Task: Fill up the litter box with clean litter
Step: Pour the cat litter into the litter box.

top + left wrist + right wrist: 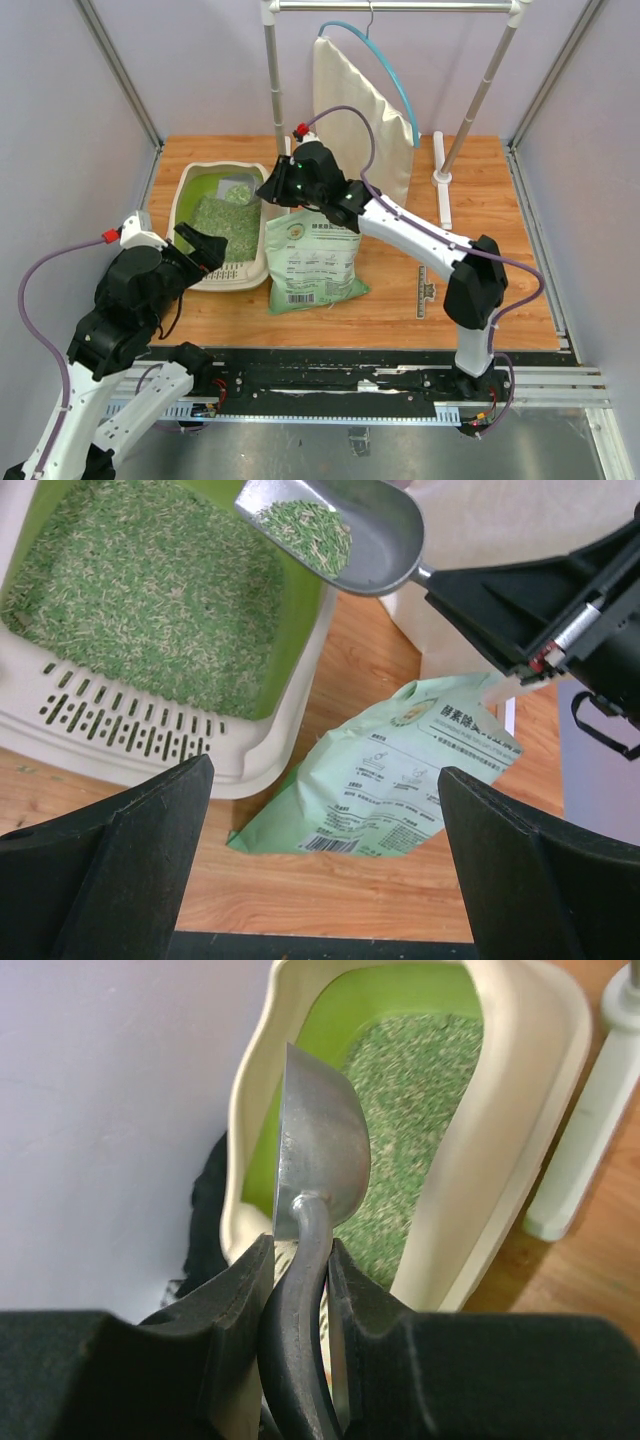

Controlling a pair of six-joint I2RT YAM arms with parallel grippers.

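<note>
The beige litter box (196, 178) with lime-green inside stands at the table's left; it also shows in the left wrist view (150, 735) and the right wrist view (520, 1110). Clean litter (222, 222) lies in it, seen also in the left wrist view (150, 590) and the right wrist view (420, 1090). My right gripper (300, 1260) is shut on the dark handle of a grey metal scoop (345, 530), held over the box's right rim with some litter (305, 525) in the bowl. My left gripper (325, 880) is open and empty, near the box's front left corner.
A flat green printed bag (312, 262) lies right of the box, also in the left wrist view (400, 780). A cream cloth (360, 110) hangs from a white rack (440, 178) at the back. A ruler (424, 290) lies on the right.
</note>
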